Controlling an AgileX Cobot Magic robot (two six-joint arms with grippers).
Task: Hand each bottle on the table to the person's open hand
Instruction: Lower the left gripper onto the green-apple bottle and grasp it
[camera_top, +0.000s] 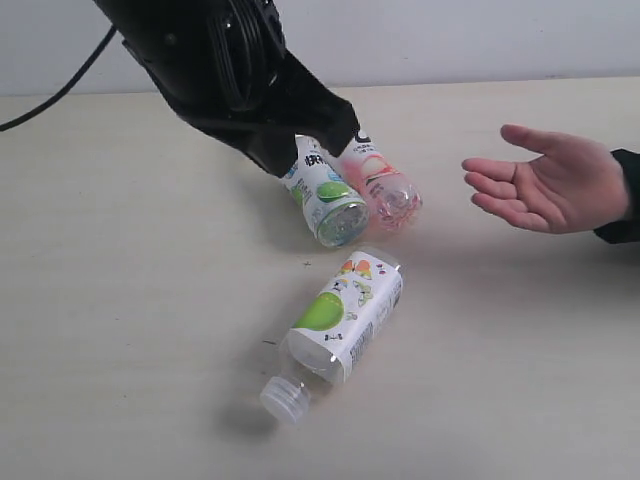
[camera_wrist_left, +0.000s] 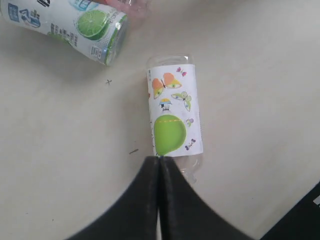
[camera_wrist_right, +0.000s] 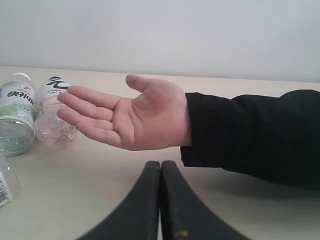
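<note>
Three bottles lie on the beige table (camera_top: 120, 300). The squarish green-apple bottle (camera_top: 345, 315) lies nearest the front, its white cap (camera_top: 283, 400) toward the front edge. Behind it, side by side, lie the white, blue and green label bottle (camera_top: 325, 195) and the pink bottle (camera_top: 385, 190). The white and navy label bottle is out of view. The person's open hand (camera_top: 545, 185) hovers palm up at the right. My left arm (camera_top: 240, 80) hangs over the back pair. My left gripper (camera_wrist_left: 160, 159) is shut and empty above the apple bottle (camera_wrist_left: 174, 112). My right gripper (camera_wrist_right: 160, 164) is shut and empty just before the hand (camera_wrist_right: 135, 115).
A black sleeve (camera_wrist_right: 250, 132) covers the person's forearm, low over the table on the right. A dark cable (camera_top: 60, 85) runs off at the back left. A pale wall (camera_top: 450, 35) stands behind the table.
</note>
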